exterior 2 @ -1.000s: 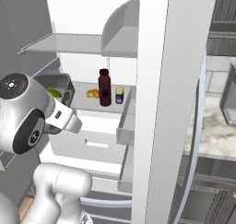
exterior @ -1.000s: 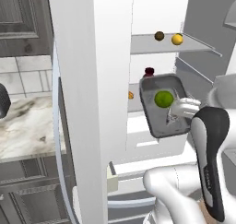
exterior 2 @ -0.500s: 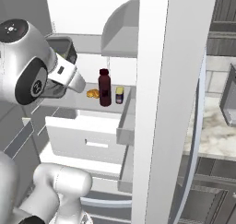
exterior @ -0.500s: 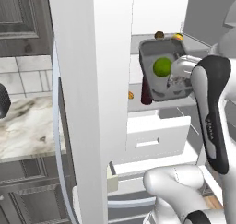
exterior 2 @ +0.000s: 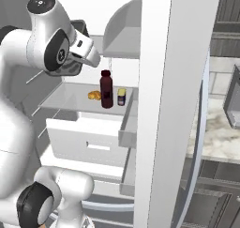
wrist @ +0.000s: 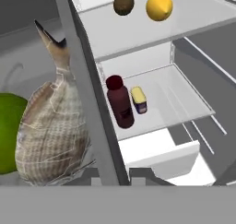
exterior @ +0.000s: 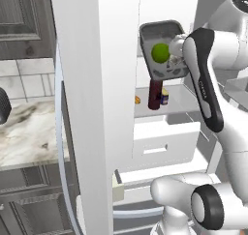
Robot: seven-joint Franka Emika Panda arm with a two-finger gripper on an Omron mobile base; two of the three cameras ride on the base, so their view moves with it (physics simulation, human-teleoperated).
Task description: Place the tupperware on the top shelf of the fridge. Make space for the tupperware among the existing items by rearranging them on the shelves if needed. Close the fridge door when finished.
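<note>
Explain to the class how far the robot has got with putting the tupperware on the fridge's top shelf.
Done: the fridge stands open and the tupperware is lifted. In hand: the gripper holds it up at upper-shelf height. Left: set it on the top shelf beside the lemon and brown fruit, then close the door.

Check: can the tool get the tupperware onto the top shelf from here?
Probably yes. The tool holds the tupperware raised at the open fridge; the top shelf has bare space beside two fruits.
</note>
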